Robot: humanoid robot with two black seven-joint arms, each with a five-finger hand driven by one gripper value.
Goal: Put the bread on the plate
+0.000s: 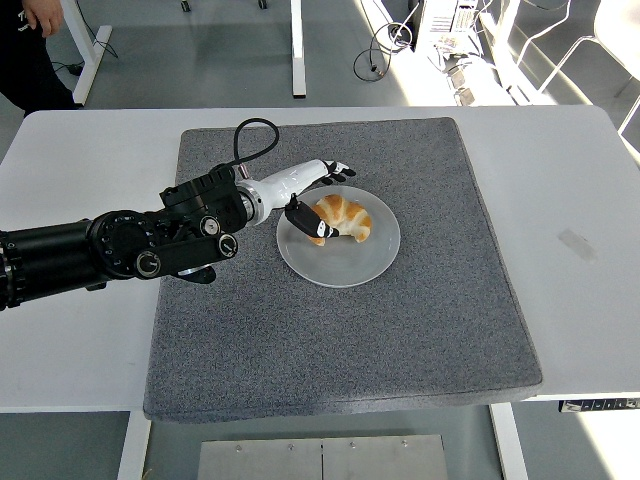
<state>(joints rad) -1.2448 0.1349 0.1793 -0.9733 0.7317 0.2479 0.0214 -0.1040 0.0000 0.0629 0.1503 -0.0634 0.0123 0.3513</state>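
Note:
A golden croissant (343, 218) lies on the white round plate (340, 262), in its upper middle part. The plate sits on a grey mat (400, 320). My left hand (318, 195) comes in from the left and hovers at the plate's upper left rim. Its fingers (338, 170) are spread behind the croissant and its thumb (303, 220) lies against the croissant's left end. The hand holds nothing. My right arm is out of view.
The grey mat covers the middle of the white table (570, 200). A black cable (248, 135) loops up from my left wrist. A person's dark sleeve and hand (30, 30) show at the top left, beyond the table.

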